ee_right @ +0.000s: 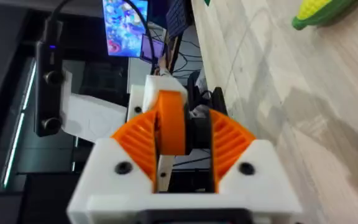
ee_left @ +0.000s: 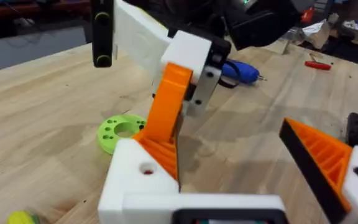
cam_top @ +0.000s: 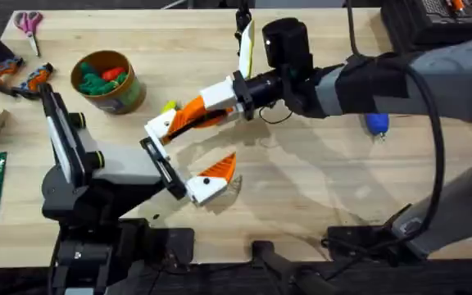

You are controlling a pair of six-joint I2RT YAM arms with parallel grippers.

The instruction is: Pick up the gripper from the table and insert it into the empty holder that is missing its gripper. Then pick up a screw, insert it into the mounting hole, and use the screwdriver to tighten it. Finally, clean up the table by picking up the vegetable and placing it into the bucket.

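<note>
The work is at the first step, fitting the loose gripper into the holder. The right gripper (cam_top: 173,124) reaches from the right side of the overhead frame to its centre. In its own wrist view it is closed on a rounded orange piece (ee_right: 169,121), squeezed between the two ribbed pads; this is judged to be the loose gripper, lifted off the table (cam_top: 318,197).

The left gripper (cam_top: 211,182) sits just below it in the overhead frame, with its fingers spread open. In the left wrist view, an orange finger of the right gripper comes down against the white block (ee_left: 135,180) at the lower left. That block has a small hole in its top face and is probably the holder. Whether the orange piece is seated in it cannot be told.

The next move calls for lining the piece up with the block and pressing it home, with the left arm held steady.

The later steps are not yet done:
- The screwdriver (cam_top: 375,123) lies at the right of the overhead frame, untouched.
- The vegetable (cam_top: 169,106) lies on the table just above the right gripper's tips.
- The bucket (cam_top: 129,94) stands at the upper left.
</note>
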